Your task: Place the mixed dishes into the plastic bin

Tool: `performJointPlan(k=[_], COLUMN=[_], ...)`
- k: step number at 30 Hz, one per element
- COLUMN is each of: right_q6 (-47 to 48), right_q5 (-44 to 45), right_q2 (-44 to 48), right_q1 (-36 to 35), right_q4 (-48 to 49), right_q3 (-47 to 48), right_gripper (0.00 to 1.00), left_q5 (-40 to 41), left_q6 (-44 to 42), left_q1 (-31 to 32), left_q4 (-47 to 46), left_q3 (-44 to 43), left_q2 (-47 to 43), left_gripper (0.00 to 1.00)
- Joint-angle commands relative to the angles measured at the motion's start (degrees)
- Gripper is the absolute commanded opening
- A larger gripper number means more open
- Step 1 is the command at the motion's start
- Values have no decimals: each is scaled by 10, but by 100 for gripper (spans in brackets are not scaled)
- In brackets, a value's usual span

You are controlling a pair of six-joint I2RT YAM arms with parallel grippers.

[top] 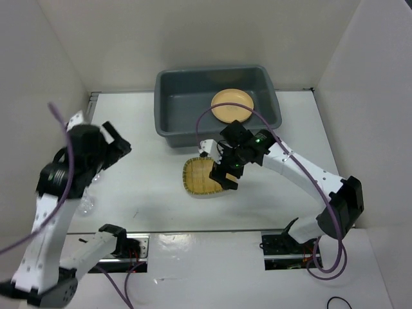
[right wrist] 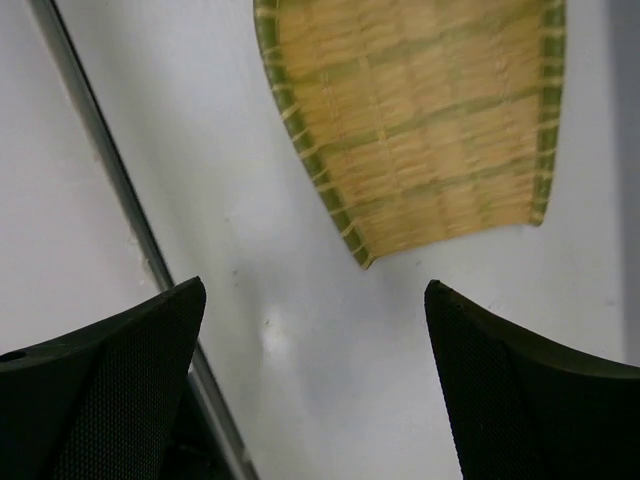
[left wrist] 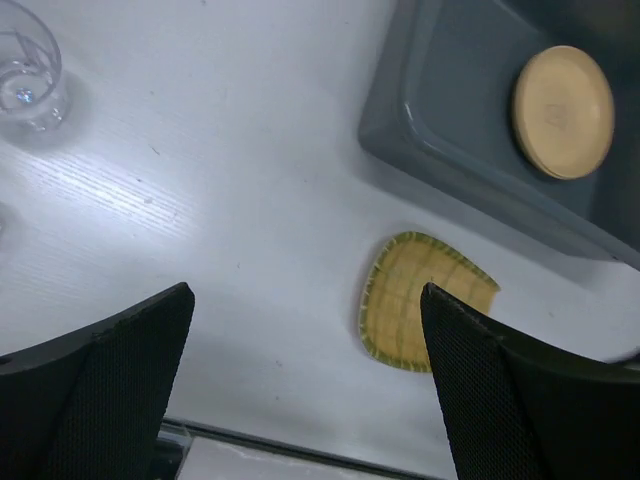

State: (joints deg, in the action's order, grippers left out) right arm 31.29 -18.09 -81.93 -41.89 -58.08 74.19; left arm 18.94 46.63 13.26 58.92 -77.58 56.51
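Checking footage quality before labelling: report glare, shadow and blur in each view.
Top external: evenly lit, sharp; faint glare on the table front. Left wrist: bright sheen beside the glass cup, left gripper's fingers blurred. Right wrist: bamboo tray weave crisp, right gripper's fingers soft.

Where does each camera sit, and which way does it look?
Top: above, behind the arms, looking down at the table, bin and both arms.
Left wrist: on the left hand, facing the cup, tray and bin; its fingers show.
Right wrist: on the right hand, looking down at the tray; its fingers show.
All share the tray.
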Motion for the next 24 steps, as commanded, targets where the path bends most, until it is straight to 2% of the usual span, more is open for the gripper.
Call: performJointPlan(k=[1,2,3,8,11,14,20,24], right_q6=[3,3,3,18,25,12,-31,-36], right_q5=[50,64,77,136,200,248,329,349], right_q2=[-1,-1,-8,-47,-60,-99,-127,-149], right_q1=[-50,-103,-126,-201,-231,-237,-237,-237], right_q4=[116,130,142,194,251,279,366,411], right_q3=[-6,-17,-33,-69,-100,-111,-165,-193], right_gripper=[94,94,95,95,95,97,97,97], left_q5=[-51,-63,-72,-90,-90,-90,-124,-131], left_q6=[27,34,41,79,79,86,111,111], left_q1=[-5,-5,-5,-5,-5,-5,-5,-10], left_q4=[4,10,15,70,116,154,154,154], left_q3=[75,93,108,147,141,135,156,162], left_q2=[-81,-102,-145,-256,-270,-285,-332,-327], left_gripper=[100,100,100,100,100,100,100,100])
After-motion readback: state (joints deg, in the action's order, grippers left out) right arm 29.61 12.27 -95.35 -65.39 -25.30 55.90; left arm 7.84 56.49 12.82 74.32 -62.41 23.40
